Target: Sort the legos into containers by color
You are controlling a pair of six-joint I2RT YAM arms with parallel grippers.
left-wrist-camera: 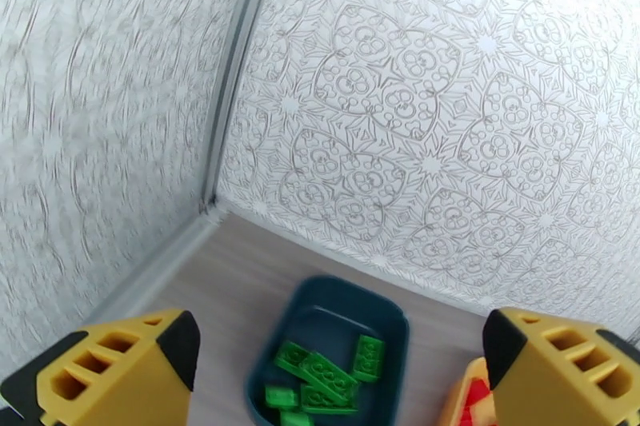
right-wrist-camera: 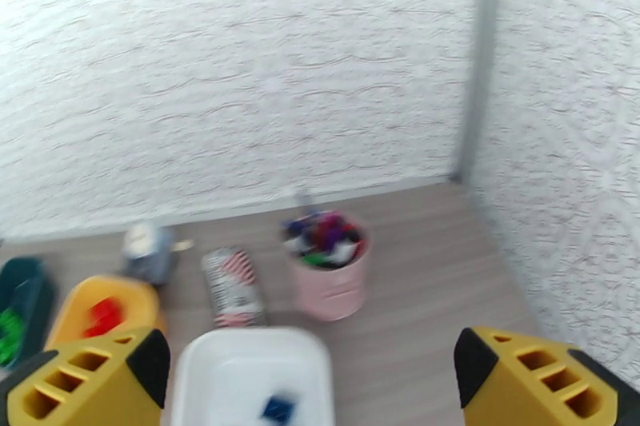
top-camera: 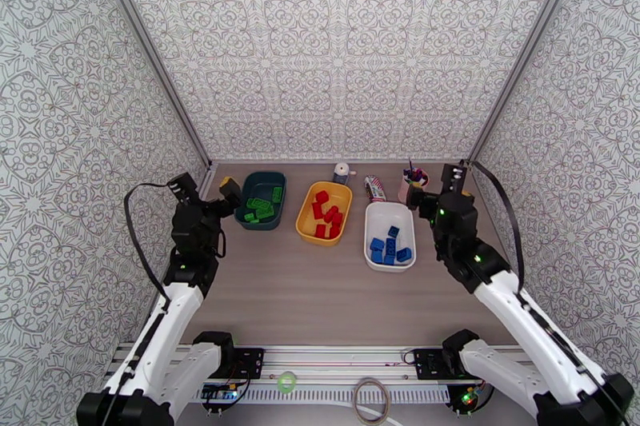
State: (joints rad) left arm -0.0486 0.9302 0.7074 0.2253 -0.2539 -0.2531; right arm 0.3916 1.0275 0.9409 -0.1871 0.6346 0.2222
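Note:
Three trays sit in a row at the back of the table. The dark teal tray (top-camera: pixel 262 175) holds green legos (top-camera: pixel 262 208), the yellow tray (top-camera: pixel 303 221) red legos (top-camera: pixel 326 216), the white tray (top-camera: pixel 390 216) blue legos (top-camera: pixel 390 248). My left gripper (top-camera: pixel 230 194) hangs open and empty at the teal tray's left edge; its wrist view looks down on the teal tray (left-wrist-camera: pixel 384 316) and green legos (left-wrist-camera: pixel 320 376). My right gripper (top-camera: pixel 418 197) is open and empty above the white tray's far right corner, over the white tray (right-wrist-camera: pixel 240 356) and a blue lego (right-wrist-camera: pixel 278 408).
A pink cup of pens (right-wrist-camera: pixel 332 288) stands just beyond the white tray, close to my right gripper. A striped tube (right-wrist-camera: pixel 232 288) and a small bottle (right-wrist-camera: pixel 148 252) lie along the back wall. Patterned walls close in on three sides.

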